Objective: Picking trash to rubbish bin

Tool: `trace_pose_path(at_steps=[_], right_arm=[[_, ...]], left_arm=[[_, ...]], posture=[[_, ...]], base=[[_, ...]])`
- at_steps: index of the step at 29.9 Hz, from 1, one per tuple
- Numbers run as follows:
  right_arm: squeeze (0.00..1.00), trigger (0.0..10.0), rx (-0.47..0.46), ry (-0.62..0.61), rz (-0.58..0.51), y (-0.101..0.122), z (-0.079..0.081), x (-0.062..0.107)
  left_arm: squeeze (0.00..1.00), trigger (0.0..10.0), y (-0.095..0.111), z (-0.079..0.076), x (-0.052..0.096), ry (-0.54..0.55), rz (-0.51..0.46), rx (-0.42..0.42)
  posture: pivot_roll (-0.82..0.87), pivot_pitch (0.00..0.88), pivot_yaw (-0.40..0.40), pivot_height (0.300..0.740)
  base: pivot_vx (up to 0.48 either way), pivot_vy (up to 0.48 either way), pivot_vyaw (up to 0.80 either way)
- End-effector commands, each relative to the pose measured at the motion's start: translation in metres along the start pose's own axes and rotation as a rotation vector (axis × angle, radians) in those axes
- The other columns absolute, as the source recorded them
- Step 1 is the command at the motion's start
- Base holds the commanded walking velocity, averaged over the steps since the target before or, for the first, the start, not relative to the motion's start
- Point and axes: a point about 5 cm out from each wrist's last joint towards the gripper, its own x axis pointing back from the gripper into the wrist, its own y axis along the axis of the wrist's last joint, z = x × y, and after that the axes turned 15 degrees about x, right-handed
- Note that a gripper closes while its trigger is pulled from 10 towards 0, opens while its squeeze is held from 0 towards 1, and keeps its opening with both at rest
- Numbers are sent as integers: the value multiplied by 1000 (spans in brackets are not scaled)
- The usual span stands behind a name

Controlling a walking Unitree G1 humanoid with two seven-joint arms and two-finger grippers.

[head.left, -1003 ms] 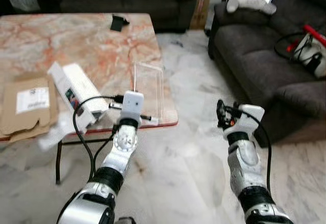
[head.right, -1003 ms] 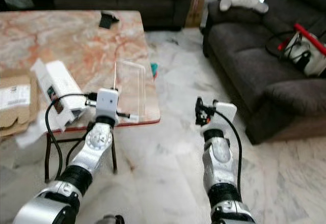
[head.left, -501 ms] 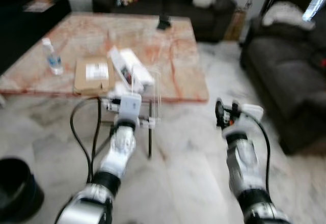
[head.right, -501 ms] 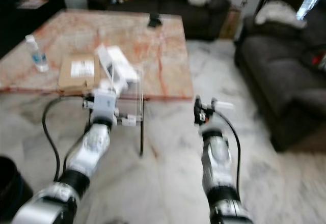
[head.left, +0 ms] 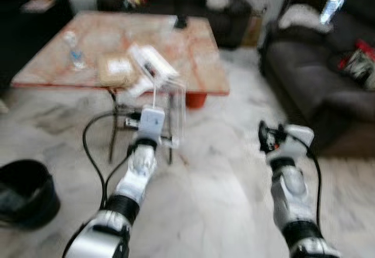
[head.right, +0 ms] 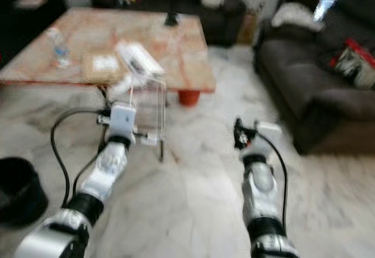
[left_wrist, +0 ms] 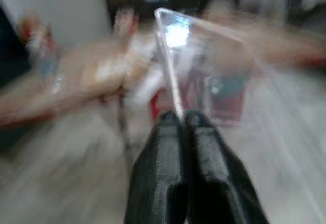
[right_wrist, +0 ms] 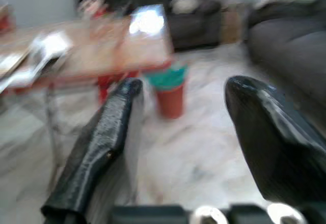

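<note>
A: Now, what is to be made out from the left eye view?

B: A clear plastic container (head.left: 170,97) is held up by the left gripper (head.left: 153,101), in the air in front of the near edge of the counter (head.left: 205,70). A black rubbish bin (head.left: 26,190) stands on the floor well off to the robot's left. The picture is blurred, so the robot is judged to be walking or turning.

A: And the right eye view?

B: The same scene is given. The right gripper (head.right: 239,133) is raised over bare floor and nothing is carried in it. On the counter a cardboard piece (head.right: 101,65), a white box (head.right: 139,58) and a water bottle (head.right: 56,45) are left lying.

A: The left wrist view?

B: The fingers (left_wrist: 168,178) are seen pressed together on a thin wall of the clear container, which stands upright from the pinch.

A: The right wrist view?

B: Its fingers (right_wrist: 102,142) are spread wide apart. An orange pot with a green rim (right_wrist: 170,91) is seen on the floor beyond them.

A: Which step is in hand, then?

B: The carry is judged to be under way. For the next move the robot would have to be brought round to the bin and the container released above its mouth.
</note>
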Motion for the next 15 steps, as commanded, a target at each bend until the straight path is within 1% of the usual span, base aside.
trace_pose_path(at_steps=[1, 3, 4, 5, 6, 7, 8, 10, 12, 14, 15], right_arm=[[0, 10000, 19, -24, 129, -25, -13, 12], [0, 10000, 46, -31, 221, -42, -20, 21], [0, 10000, 50, -35, 256, -49, -23, 25], [0, 10000, 50, -35, 256, -49, -23, 25], [0, 10000, 59, -39, 335, -63, -29, 36], [0, 10000, 54, -48, 376, -71, -32, 42], [0, 10000, 54, -48, 376, -71, -32, 42], [0, 10000, 36, -60, 464, -86, -38, 57], [0, 10000, 13, -69, 531, -99, -40, 70], [0, 10000, -14, -87, 603, -111, -42, 84], [0, 10000, -41, -100, 654, -120, -42, 95]], left_arm=[[0, 10000, -20, 1, 6, -24, 115, 5], [0, 10000, -36, 8, 14, -22, 198, -21], [0, 10000, -43, 11, 18, -11, 229, -20], [0, 10000, -43, 11, 18, -11, 229, -20], [0, 10000, -56, 19, 26, 7, 304, -27], [0, 10000, -63, 22, 31, 12, 338, -39], [0, 10000, -63, 22, 31, 12, 338, -39], [0, 10000, -78, 29, 43, 22, 418, -52], [0, 10000, -92, 35, 55, 30, 493, -70], [0, 10000, -106, 40, 69, 42, 573, -66], [0, 10000, -115, 43, 79, 44, 621, -75]], posture=[[59, 0, -61, 740], [59, 0, -61, 740], [59, 0, -61, 740], [59, 0, -61, 740], [59, 0, -61, 740], [59, 0, -61, 740], [59, 0, -61, 740], [59, 0, -61, 740], [64, 0, -65, 740], [60, 0, -64, 740], [60, 0, -64, 740]], base=[[0, 0, 0], [0, 0, 0], [0, 0, 0], [0, 0, 0], [0, 0, 0], [0, 0, 0], [0, 0, 0], [0, 0, 0], [0, 0, 0], [0, 0, 0], [0, 0, 0]])
